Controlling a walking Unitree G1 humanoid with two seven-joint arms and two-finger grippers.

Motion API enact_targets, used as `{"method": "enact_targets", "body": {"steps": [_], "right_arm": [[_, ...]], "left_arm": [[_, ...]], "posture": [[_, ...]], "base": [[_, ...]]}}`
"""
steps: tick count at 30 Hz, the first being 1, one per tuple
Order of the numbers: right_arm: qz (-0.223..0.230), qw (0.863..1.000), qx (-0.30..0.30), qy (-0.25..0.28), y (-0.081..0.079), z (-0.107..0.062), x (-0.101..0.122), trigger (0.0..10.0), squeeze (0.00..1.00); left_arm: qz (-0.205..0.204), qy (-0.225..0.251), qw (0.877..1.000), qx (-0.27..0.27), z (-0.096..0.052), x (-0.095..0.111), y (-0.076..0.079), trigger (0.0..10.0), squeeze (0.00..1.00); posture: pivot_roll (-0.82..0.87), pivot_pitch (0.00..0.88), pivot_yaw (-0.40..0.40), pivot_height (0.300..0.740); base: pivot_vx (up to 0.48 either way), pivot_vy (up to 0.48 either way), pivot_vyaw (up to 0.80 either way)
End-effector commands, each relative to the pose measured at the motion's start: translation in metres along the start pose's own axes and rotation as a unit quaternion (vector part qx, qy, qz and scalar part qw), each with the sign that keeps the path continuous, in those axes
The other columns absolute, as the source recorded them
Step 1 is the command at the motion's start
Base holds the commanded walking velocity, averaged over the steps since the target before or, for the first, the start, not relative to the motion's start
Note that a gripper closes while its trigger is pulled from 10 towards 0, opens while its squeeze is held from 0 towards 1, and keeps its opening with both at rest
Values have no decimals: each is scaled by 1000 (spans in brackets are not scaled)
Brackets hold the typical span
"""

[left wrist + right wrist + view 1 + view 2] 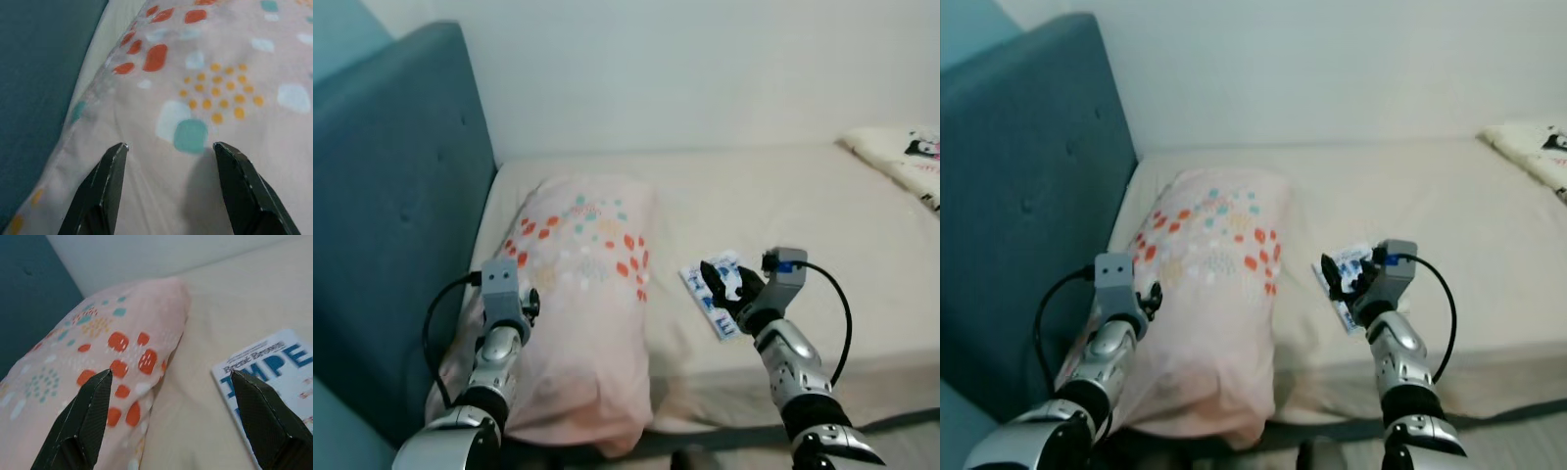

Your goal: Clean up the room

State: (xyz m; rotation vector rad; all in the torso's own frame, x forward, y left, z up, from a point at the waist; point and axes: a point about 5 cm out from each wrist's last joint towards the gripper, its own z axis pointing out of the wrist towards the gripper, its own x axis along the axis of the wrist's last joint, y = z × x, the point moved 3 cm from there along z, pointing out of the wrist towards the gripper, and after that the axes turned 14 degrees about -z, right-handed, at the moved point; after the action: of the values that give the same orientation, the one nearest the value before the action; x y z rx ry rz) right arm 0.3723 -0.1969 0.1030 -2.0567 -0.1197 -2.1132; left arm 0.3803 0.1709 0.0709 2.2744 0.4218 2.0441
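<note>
A pink pillow (582, 294) with orange, teal and yellow spots lies at the head of the bed (783, 196), next to the blue headboard. My left gripper (529, 305) hovers at the pillow's left edge; in the left wrist view it (171, 145) is open just above the spotted fabric (220, 73). A white and blue book (691, 278) lies on the sheet to the right of the pillow. My right gripper (729, 286) is open over the book, nothing between its fingers. The right wrist view has the book (274, 367) by one finger and the pillow (98, 333) by the other.
The padded blue headboard (391, 196) stands along the left. A white wall runs behind the bed. A second pillow or cloth with a cartoon print (906, 157) lies at the far right. Bare beige sheet stretches between the book and that pillow.
</note>
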Motion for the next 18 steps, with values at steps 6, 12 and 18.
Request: {"method": "enact_targets", "body": {"steps": [6,12,18], "right_arm": [[14,999,35,29,-19,-4,9,10000,0],[21,998,35,38,-23,-9,10,10000,0],[24,998,37,40,-34,-23,13,10000,0]], "left_arm": [[38,123,990,-50,21,78,32,10000,0],[80,143,984,-66,24,92,43,10000,0],[215,95,972,-24,30,80,31,10000,0]], "posture": [[-12,43,8,535],[-20,71,18,526],[-44,147,43,526]], "base": [[0,0,0],[0,0,0],[0,0,0]]}}
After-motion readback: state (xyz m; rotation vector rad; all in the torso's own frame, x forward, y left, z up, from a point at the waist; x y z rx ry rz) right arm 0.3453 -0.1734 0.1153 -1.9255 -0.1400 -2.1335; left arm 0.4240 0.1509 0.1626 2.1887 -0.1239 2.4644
